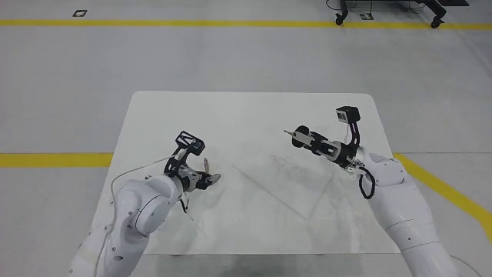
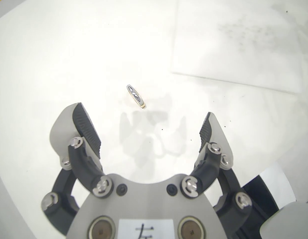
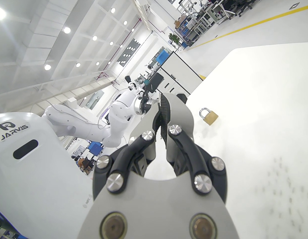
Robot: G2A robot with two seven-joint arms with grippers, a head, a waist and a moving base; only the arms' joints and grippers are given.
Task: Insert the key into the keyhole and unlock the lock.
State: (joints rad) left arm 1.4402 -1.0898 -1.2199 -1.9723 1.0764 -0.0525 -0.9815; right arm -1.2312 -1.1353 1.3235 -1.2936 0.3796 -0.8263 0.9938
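Lower left of the top view: left gripper (image 1: 211, 177) low over the table (image 1: 254, 115), jaws spread wide, nothing held. Lock (image 2: 136, 96) sits on the table just beyond its fingertips, not touched. It shows edge-on in the left wrist view and as a broad brass face with the shackle up in the right wrist view, so it probably rests on a narrow side.

Centre right of the top view: right gripper (image 3: 162, 100) raised off the table, well apart from the lock, fingers pressed together. A thin sliver at its tips is most likely the key (image 1: 287, 131); the grip itself is hidden.

Step in hand (judged): steady the lock before insertion.
- Straddle the brass body, not the shackle, which must stay free to pop.
- Close across the broad faces, since a light lock resting like this could topple at first touch.
- Keep the keyhole end clear of the pads and turned toward the right arm.
- Bring the key in along the keyhole axis; turn only once fully seated.
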